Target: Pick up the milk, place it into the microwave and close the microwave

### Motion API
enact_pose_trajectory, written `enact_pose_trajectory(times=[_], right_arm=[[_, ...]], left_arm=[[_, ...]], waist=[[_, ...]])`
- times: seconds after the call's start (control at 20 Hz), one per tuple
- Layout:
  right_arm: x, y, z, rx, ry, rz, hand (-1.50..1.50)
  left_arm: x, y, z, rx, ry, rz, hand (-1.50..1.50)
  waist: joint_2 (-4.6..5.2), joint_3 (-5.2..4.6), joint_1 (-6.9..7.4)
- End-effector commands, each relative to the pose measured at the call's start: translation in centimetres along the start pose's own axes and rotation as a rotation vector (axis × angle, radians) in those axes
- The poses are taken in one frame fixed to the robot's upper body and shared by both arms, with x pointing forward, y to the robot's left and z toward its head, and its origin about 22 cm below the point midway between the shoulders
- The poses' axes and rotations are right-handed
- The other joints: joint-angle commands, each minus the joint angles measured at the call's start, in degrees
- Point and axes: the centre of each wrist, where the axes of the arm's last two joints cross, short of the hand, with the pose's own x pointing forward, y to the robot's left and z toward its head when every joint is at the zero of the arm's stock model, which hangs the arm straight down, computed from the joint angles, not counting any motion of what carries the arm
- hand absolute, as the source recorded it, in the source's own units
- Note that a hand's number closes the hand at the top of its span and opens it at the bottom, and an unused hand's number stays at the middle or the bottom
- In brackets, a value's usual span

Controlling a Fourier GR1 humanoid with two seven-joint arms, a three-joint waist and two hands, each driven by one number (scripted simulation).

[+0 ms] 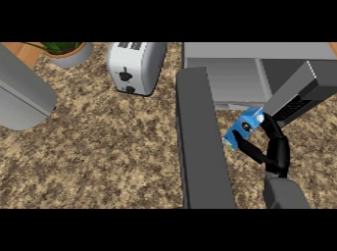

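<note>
Now, right hand (271,147) clamped round tilted milk (244,127) (before open microwave (258,73)).

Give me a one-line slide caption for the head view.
Right hand holds the tilted milk just outside the microwave, whose door stands open.

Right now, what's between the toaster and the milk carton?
In the head view, the open microwave door stands between the toaster and the milk carton, which the right hand holds.

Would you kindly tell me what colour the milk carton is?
The milk carton is blue with a white top, seen best in the head view, held in the right robot hand.
</note>
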Motion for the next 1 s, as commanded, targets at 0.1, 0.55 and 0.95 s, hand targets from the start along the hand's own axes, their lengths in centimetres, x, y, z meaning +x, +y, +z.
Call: enact_pose_trajectory(times=[0.1,0.55,0.95], right_arm=[[-2.8,1.8,1.0,-0.011,-0.029,0.131,-1.5],[-4.4,-2.5,-1.1,0.042,-0.011,0.248,1.5],[-3.6,-3.0,-3.0,0.22,-0.243,0.221,1.5]], left_arm=[[0.9,0.2,-0.1,-0.008,-0.012,-0.005,-1.5],[0.7,1.8,0.7,-0.009,-0.01,0.014,-1.5],[0.4,1.2,0.9,-0.005,-0.006,0.024,-1.5]], waist=[[0.23,0.07,0.55],[0.21,0.06,0.45],[0.39,0.14,1.28]])
